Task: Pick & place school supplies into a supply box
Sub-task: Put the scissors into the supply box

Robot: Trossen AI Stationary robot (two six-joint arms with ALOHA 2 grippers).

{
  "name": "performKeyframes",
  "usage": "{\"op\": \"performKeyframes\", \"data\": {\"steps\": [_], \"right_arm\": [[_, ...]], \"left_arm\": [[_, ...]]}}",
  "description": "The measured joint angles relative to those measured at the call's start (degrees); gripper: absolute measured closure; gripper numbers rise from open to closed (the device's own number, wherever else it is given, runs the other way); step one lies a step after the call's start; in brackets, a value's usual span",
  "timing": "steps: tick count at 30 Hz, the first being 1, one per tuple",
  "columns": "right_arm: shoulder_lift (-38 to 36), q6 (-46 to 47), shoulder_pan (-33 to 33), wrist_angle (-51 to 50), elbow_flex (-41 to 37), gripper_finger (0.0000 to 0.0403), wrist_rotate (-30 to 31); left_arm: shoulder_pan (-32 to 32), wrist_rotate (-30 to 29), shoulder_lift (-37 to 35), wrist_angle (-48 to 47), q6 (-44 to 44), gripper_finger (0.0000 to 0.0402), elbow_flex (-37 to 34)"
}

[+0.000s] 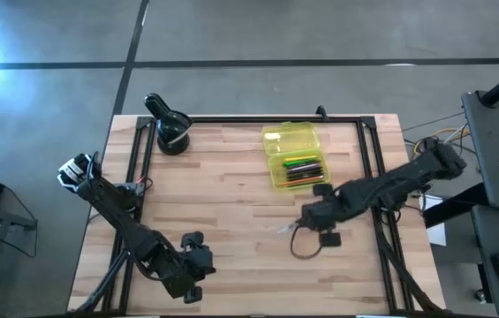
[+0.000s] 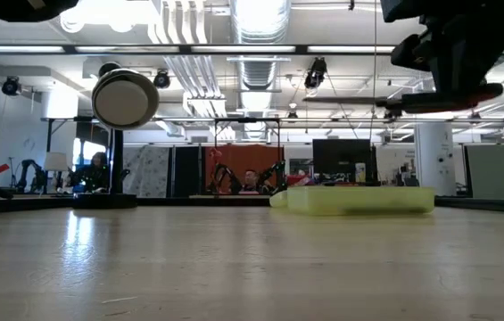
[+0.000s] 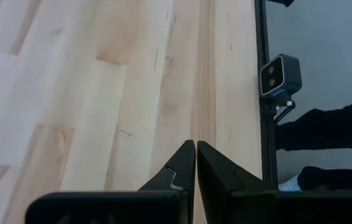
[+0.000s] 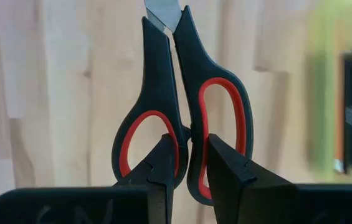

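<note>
Near the front left corner of the pale wooden table (image 1: 231,177), the left gripper (image 1: 198,265) waits with its two dark fingers pressed together on nothing, bare planks ahead of it in its wrist view. Farther back on the left stands a black round cup-like stand (image 1: 171,132), which plays no part here. Moving right, toward the back of the table lies the small translucent yellow-green plastic supply box (image 1: 295,157) with its hinged lid folded open behind it; several thin pens, some black, one green and one orange, already lie side by side inside. Just in front of the box, the right gripper (image 4: 191,155) hangs above the wood, clamped on the black scissors with red-lined handle loops (image 4: 179,106). Its fingers pinch the handles where the two loops meet, and the blades point away from the wrist. In the right wrist view the box shows blurred off to one side, so the scissors are lifted but not yet over it.

The step in hand looks like the carry: scissors picked, placing still to come. The next move probably calls for swinging the right gripper back over the open tray, lining the scissors up with the box's long axis so they fit beside the pens, lowering, then letting go.
</note>
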Motion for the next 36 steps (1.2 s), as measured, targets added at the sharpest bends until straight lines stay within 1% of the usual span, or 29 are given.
{"op": "performKeyframes", "data": {"steps": [6, 10, 14, 20, 23, 26, 29, 33, 36], "right_arm": [[-7.7, -5.0, -9.5, -4.5, -2.6, 0.0349, 1.4], [-11.2, -12.5, -16.8, -4.9, -4.5, 0.0349, 1.3], [-12.1, -21.1, -23.6, -5.0, -4.8, 0.0349, 1.0], [-10.4, -33.0, -32.2, -4.2, -5.0, 0.0349, -1.5], [-9.2, -38.2, -36.3, -2.4, -5.6, 0.0349, -3.6], [-7.6, -42.6, -40.1, -0.5, -6.2, 0.0349, -5.2], [-5.7, -46.9, -43.7, 0.6, -6.7, 0.0349, -5.5], [-3.2, -52.6, -48.0, 1.8, -7.2, 0.0349, -7.9], [-1.2, -55.7, -50.9, 3.1, -7.2, 0.0349, -7.9]], "left_arm": [[2.1, -0.1, -2.2, -1.0, 3.9, 0.0401, 0.0], [5.0, -0.2, -4.0, -2.9, 4.7, 0.0401, 0.0], [8.7, -0.5, -6.0, -2.9, 5.1, 0.0401, 0.0], [14.5, -0.6, -8.3, -2.8, 8.4, 0.0401, 0.0], [17.1, -0.6, -9.0, -2.8, 10.2, 0.0401, 0.0], [19.4, -0.5, -9.1, -2.8, 11.7, 0.0401, 0.0], [21.5, -0.5, -9.1, -2.8, 13.1, 0.0401, 0.0], [24.1, -0.1, -9.1, -2.8, 14.7, 0.0401, 0.0], [25.9, -0.1, -9.1, -2.8, 15.6, 0.0401, 0.0]]}}
